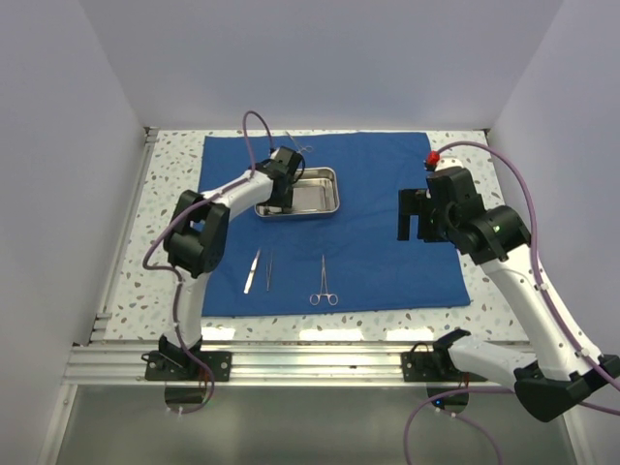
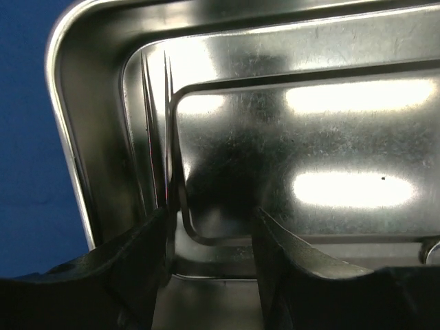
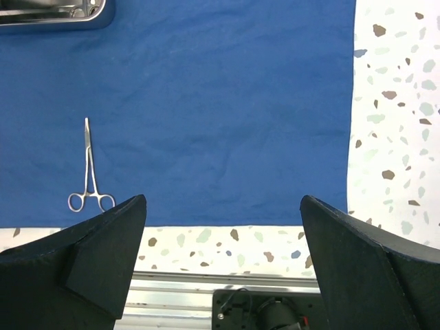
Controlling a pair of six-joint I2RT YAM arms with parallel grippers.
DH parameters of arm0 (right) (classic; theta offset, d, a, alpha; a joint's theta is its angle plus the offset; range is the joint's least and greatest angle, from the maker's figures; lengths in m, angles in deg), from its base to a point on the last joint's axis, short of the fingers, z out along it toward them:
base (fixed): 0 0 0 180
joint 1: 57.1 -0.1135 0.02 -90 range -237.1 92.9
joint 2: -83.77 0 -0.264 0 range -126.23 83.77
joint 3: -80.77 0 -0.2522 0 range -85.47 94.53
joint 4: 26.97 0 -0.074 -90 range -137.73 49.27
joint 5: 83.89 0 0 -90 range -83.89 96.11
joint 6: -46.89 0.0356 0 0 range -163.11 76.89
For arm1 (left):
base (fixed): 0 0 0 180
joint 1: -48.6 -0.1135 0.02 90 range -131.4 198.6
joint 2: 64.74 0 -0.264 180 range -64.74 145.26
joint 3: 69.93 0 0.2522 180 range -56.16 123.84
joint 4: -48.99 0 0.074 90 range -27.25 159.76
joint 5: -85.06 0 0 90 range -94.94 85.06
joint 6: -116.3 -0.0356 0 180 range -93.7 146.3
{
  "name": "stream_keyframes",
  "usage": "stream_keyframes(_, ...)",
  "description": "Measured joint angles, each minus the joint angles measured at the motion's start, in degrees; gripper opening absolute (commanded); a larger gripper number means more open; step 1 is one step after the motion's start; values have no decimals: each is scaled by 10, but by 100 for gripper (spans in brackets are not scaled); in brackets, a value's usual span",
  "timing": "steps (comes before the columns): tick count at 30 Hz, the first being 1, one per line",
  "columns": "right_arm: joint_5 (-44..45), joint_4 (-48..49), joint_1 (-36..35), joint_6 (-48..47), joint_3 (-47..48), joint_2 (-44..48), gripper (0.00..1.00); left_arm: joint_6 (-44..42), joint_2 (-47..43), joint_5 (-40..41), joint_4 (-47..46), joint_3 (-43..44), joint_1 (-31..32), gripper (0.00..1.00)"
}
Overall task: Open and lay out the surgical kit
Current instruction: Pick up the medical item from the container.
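The cloth (image 1: pixel 387 194) is already spread flat over the table (image 1: pixel 165 179), with two slim tools (image 1: pixel 254 271) and a clamp (image 3: pixel 88 172) laid in a row near its front edge, so I judge I'm at the unloading step. My left gripper (image 2: pixel 212 223) is down inside the tray (image 2: pixel 89 103), jaws partly apart and clenched on nothing. The tweezers (image 2: pixel 157 137) lie along the tray's left wall, right against my left finger. Next I need to shift left so both fingers straddle them, then close and lift clear of the rim. The wall leaves little room for that finger. My right gripper (image 3: pixel 221 203) hangs fully released and empty over the cloth's near right, where there's plenty of bare cloth for more pieces
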State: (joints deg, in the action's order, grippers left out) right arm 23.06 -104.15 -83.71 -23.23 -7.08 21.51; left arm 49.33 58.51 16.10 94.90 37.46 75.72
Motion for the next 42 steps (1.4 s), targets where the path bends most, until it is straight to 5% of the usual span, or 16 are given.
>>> stream_keyframes(26, 0, 14, 0, -20, -2, -39, 99, 48, 36, 46, -3, 54, -10, 53)
stream_keyframes(42, 1, 14, -3, -24, -2, -49, 99, 94, 55, -62, -67, 58, -28, 43)
